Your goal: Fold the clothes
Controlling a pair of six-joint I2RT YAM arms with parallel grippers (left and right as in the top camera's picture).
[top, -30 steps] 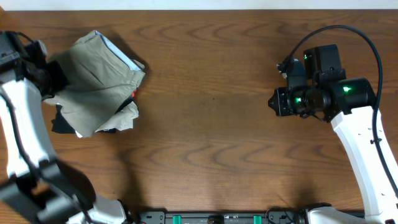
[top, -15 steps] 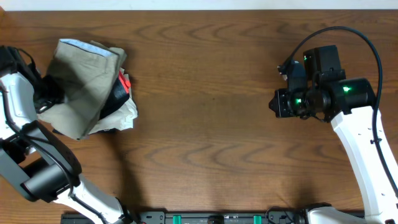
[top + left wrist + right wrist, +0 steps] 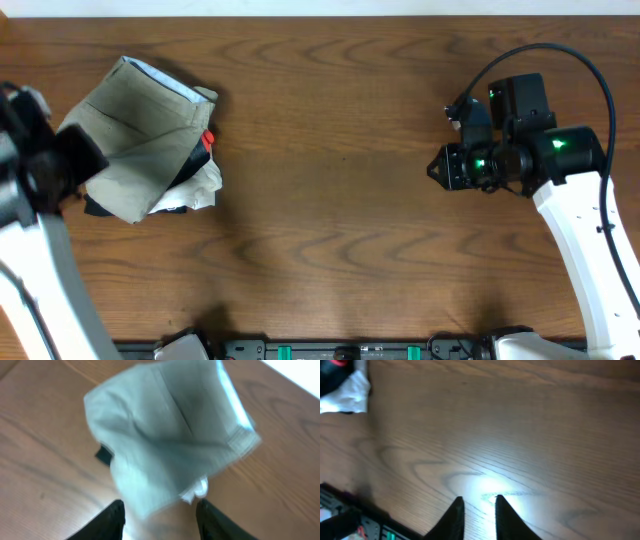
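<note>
Khaki shorts lie crumpled at nine o'clock atop a white-and-black pile; left gripper released, right gripper narrowly parted, empty.

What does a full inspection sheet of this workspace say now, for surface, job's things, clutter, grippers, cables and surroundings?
Surface: wooden table.
Job's things: khaki shorts in a rough bundle, lying on the garment pile at the left.
Clutter: garment pile of white and black pieces with a red bit, partly under the shorts.
Grippers: left gripper open, near the shorts' edge; right gripper slightly open, empty, over bare wood.
Cables: black cable looping at the right.
Surroundings: white strip at the far edge; black rail at the near edge.
</note>
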